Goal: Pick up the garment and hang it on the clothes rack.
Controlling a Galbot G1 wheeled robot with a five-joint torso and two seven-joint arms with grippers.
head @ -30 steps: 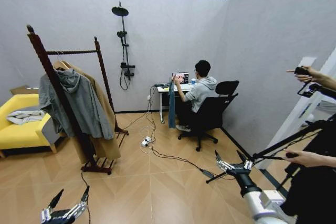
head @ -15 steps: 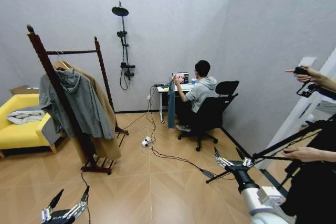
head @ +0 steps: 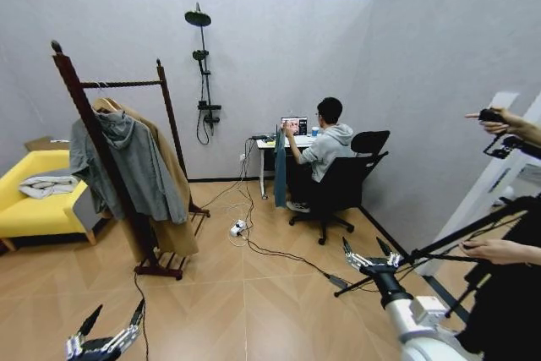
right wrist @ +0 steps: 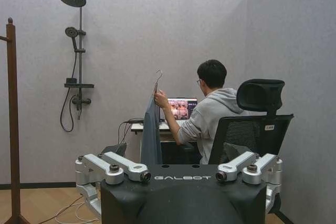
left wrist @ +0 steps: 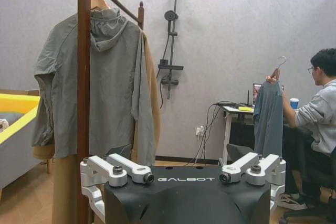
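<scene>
From the head view, the garment (head: 278, 168) hangs at the far end of the room, held up by the hand (head: 286, 128) of a person seated at a bench (head: 272, 143), well apart from the robot; it seems offered there for collection. The clothes rack (head: 112, 158) stands to the left, already carrying a grey hoodie (head: 127, 166) over a tan coat (head: 173, 200), with free bar beyond them where the garment could go. The left end effector (head: 108, 330) sits low at the frame's bottom with its fingers spread and empty. The right end effector (head: 368, 254) reaches forward over the floor, fingers likewise spread, holding nothing.

In the left wrist view, the left end effector (left wrist: 181, 174) points across the room, its fingers parted; the rack's near post (left wrist: 84, 98) rises close by and the garment (left wrist: 268, 119) dangles from its hanger hook beyond.

In the right wrist view, the right end effector (right wrist: 178, 172) faces the garment (right wrist: 151, 132) almost squarely, fingers parted, suggesting this arm is lined up for the pickup.
</scene>
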